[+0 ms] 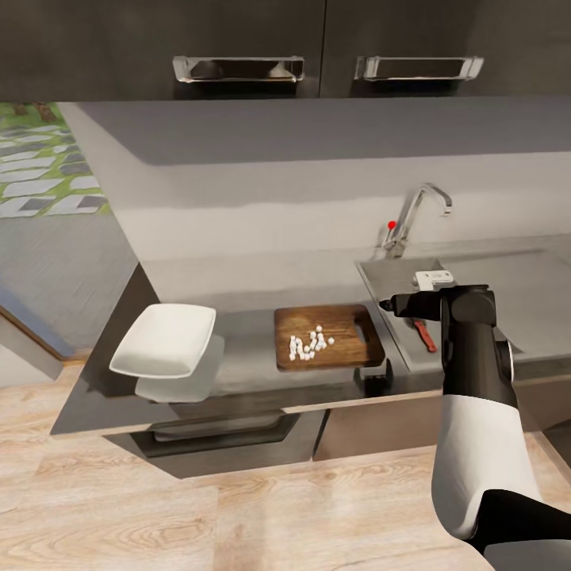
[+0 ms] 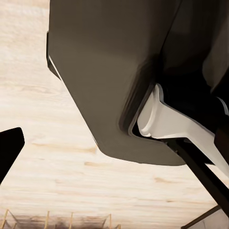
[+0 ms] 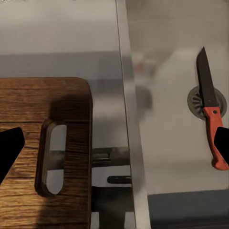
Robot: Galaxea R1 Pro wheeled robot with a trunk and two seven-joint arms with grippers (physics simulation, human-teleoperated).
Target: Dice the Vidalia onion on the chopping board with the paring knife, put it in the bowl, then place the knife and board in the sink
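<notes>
Right gripper [image 3: 114, 148], fingers spread, above the sink [image 1: 381, 277]; paring knife [image 3: 210, 110] lies inside; diced onion [image 1: 311, 343] on chopping board [image 1: 349, 317] beside it.

In your head view the chopping board [image 1: 328, 337] lies at the centre of the frame on the tabletop [image 1: 246, 277], with the diced onion [image 1: 310, 344] clustered on it and its handle slot toward the right. The bowl [image 1: 164, 339] sits left of the board, well apart from it, by the tabletop's front left corner. Right of the board you have the sink [image 1: 396, 279], the tap [image 1: 416, 212] behind it at upper right, and the paring knife [image 3: 210, 108] lying in the basin across the drain [image 3: 206, 101].
</notes>
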